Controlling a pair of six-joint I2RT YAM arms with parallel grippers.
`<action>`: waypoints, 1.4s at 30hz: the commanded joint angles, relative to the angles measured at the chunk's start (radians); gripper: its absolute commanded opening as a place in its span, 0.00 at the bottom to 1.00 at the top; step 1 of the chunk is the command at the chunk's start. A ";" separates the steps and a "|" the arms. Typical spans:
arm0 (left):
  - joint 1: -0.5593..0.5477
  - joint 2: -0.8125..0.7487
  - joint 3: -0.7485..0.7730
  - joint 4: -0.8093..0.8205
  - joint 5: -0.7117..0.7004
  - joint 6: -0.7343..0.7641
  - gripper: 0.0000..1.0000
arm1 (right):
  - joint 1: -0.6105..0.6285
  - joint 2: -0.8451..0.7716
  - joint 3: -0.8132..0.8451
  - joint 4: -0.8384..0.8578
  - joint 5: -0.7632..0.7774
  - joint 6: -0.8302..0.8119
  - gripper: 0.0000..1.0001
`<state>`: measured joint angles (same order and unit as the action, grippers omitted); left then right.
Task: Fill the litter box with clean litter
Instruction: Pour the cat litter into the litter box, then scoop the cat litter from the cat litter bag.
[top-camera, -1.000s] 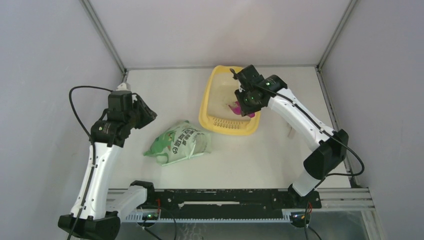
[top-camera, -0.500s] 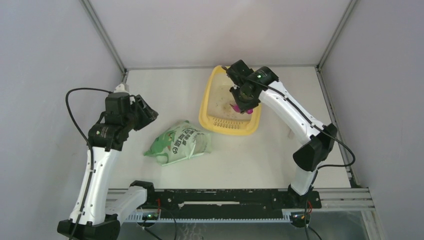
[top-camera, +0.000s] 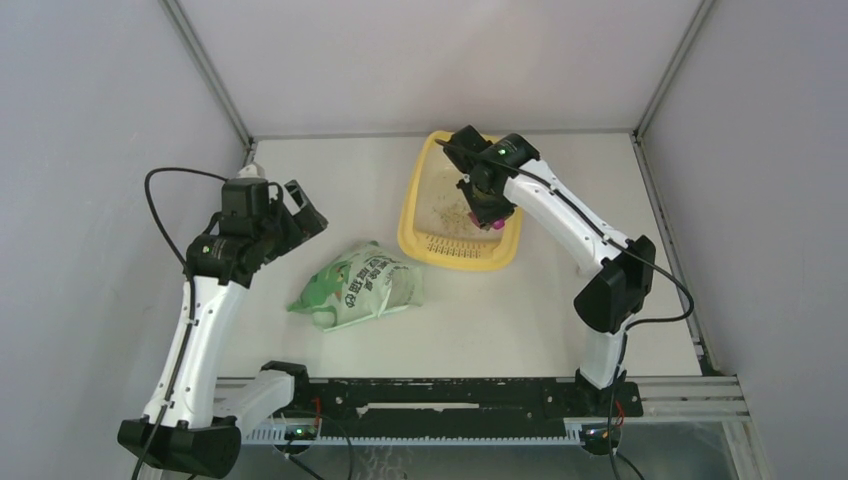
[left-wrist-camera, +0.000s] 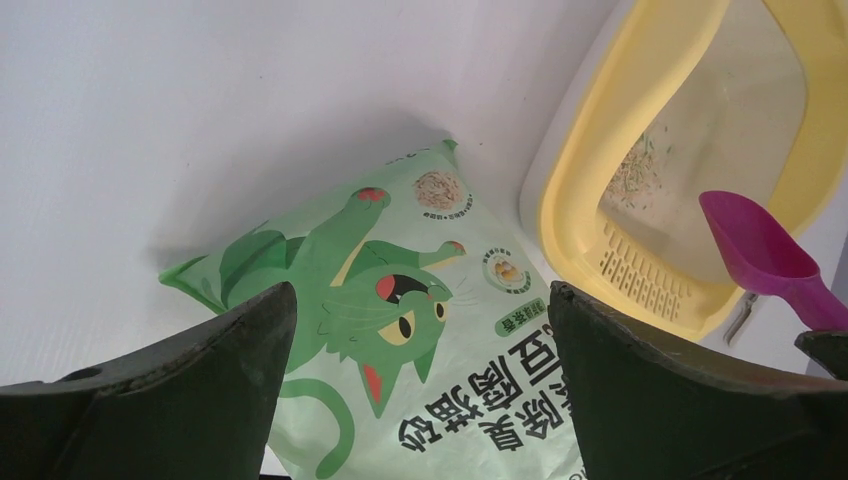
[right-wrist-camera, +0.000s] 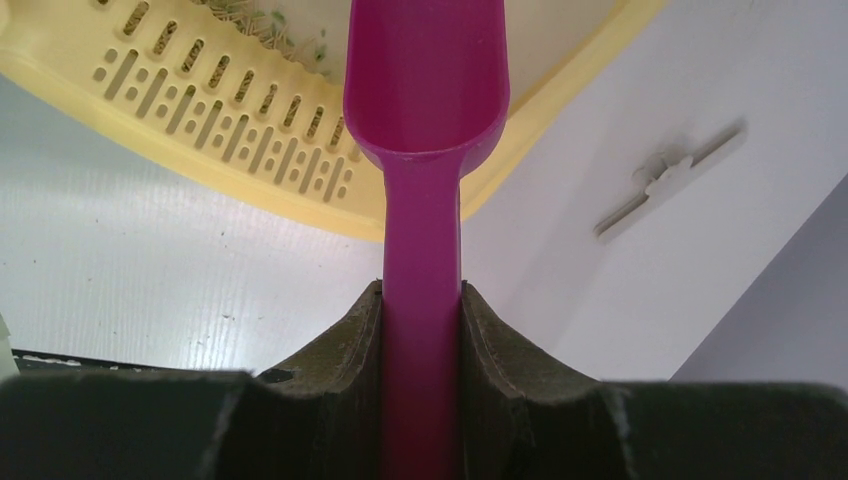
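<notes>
The yellow litter box (top-camera: 410, 222) stands at the back centre, its slotted grille ledge (right-wrist-camera: 230, 100) toward me. A thin scatter of clean litter (top-camera: 446, 206) lies on its pale floor and also shows as granules (left-wrist-camera: 634, 170) in the left wrist view. My right gripper (right-wrist-camera: 421, 300) is shut on the handle of a magenta scoop (right-wrist-camera: 425, 80). The scoop's bowl hangs over the box's grille end (left-wrist-camera: 640, 280). My left gripper (left-wrist-camera: 420, 295) is open and empty above the light green litter bag (left-wrist-camera: 400, 300). The bag (top-camera: 358, 285) lies flat left of the box.
A small white clip (right-wrist-camera: 670, 180) lies on the table right of the box. Grey enclosure walls (top-camera: 100, 100) close in on both sides and at the back. A black rail (top-camera: 440, 395) runs along the near edge.
My left gripper has opened wide and swung slightly to the right. My right gripper has turned the scoop slightly over the box, and more granules now show on the box floor.
</notes>
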<state>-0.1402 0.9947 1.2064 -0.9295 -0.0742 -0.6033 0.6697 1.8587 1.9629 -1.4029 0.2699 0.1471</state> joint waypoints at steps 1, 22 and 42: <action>-0.004 -0.013 0.018 0.030 -0.028 -0.003 1.00 | 0.014 -0.102 -0.006 0.073 0.013 -0.009 0.00; 0.042 0.067 -0.044 0.121 0.064 -0.021 1.00 | 0.251 -1.017 -0.904 0.679 -0.309 -0.096 0.00; 0.100 0.077 -0.118 0.193 0.102 -0.059 1.00 | 0.562 -0.902 -0.775 0.440 -0.147 -0.037 0.00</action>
<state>-0.0479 1.0782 1.1240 -0.7849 0.0132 -0.6407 1.2407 0.9268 1.1542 -0.9756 0.0818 0.1070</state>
